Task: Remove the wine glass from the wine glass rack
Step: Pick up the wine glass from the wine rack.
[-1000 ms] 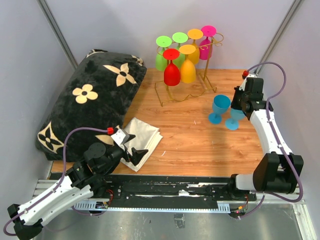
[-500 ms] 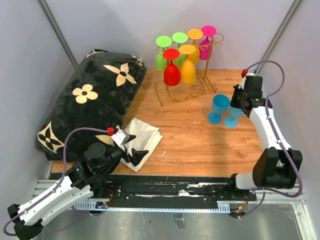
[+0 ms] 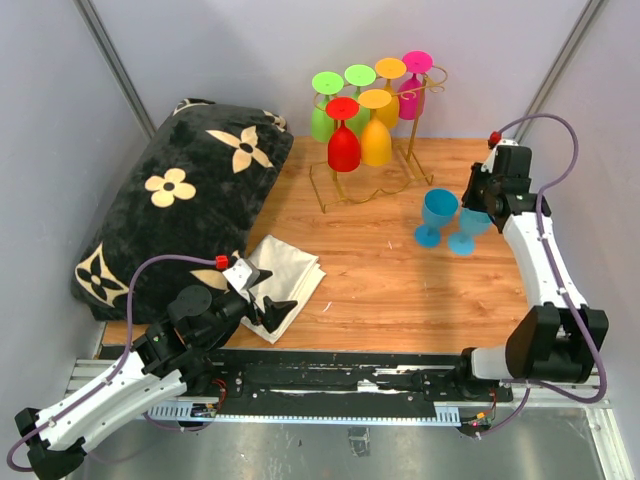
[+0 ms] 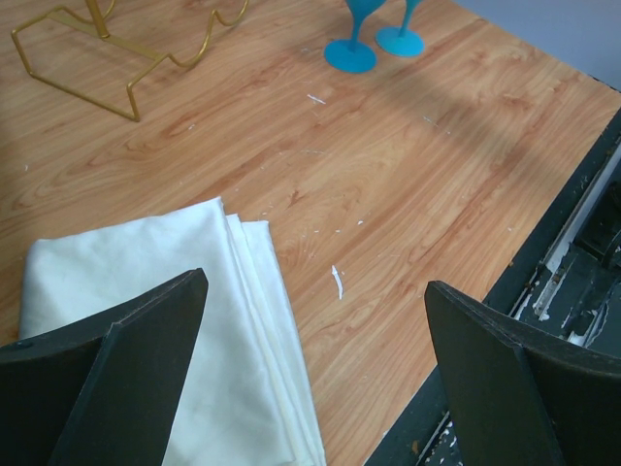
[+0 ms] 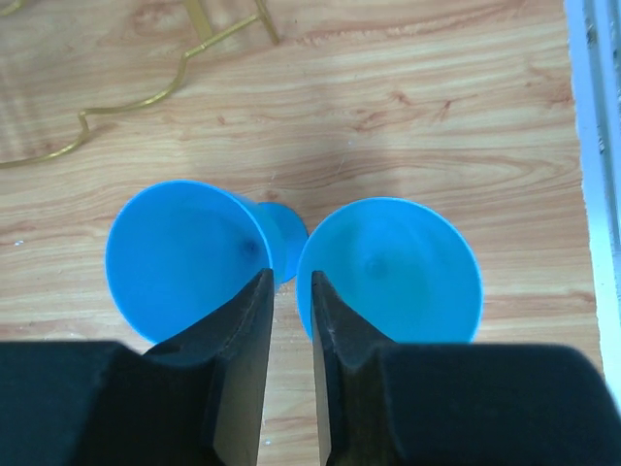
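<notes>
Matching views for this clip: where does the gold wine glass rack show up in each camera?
Top external: wine glass rack at back centre, coloured glasses hanging on it.
Left wrist: only the rack's base wire, top left corner.
Right wrist: only the base wire, top left.
Shared landmark: the two blue glasses, standing beside the rack.

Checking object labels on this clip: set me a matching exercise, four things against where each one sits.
1 red plastic wine glass
2 blue plastic wine glasses
3 folded cream cloth
4 black flowered pillow

A flat, near edge of wooden table
B hanging upside down on gold wire rack
C far left of table
D upright on table, right side

Pairs: 1-B, 2-D, 3-A, 4-C
</notes>
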You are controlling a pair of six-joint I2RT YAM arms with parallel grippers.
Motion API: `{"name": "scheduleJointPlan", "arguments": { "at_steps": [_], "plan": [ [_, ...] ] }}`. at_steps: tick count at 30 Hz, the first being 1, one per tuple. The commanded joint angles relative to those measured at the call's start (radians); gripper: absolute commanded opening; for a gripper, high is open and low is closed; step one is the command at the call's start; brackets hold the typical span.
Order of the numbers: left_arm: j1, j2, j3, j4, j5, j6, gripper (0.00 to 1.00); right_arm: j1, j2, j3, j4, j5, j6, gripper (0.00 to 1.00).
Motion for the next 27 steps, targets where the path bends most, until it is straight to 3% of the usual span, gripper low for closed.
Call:
{"name": "scheduleJointPlan", "arguments": {
  "at_steps": [1,6,15,21,27],
  "plan": [
    [-0.002,-0.002,-0.003,0.008,0.0,0.0,1.0,-0.018,-0.104,0.055,-0.018,0.009,0.019,0.24],
    [-0.002,-0.002,-0.001,0.007,0.002,0.002,1.0,-0.019,-0.206,0.032,0.076,-0.12,0.109,0.36],
    [-0.002,-0.033,0.01,0.011,-0.004,-0.046,1.0,0.005,-0.226,-0.068,0.466,-0.503,0.506,0.51],
    [-0.002,-0.037,0.016,-0.001,-0.03,-0.045,1.0,0.093,-0.118,0.033,0.468,-0.45,0.566,0.59],
    [-0.002,-0.036,0.013,0.007,-0.005,-0.048,1.0,0.201,-0.041,0.06,0.564,-0.264,0.68,0.59]
  ]
}}
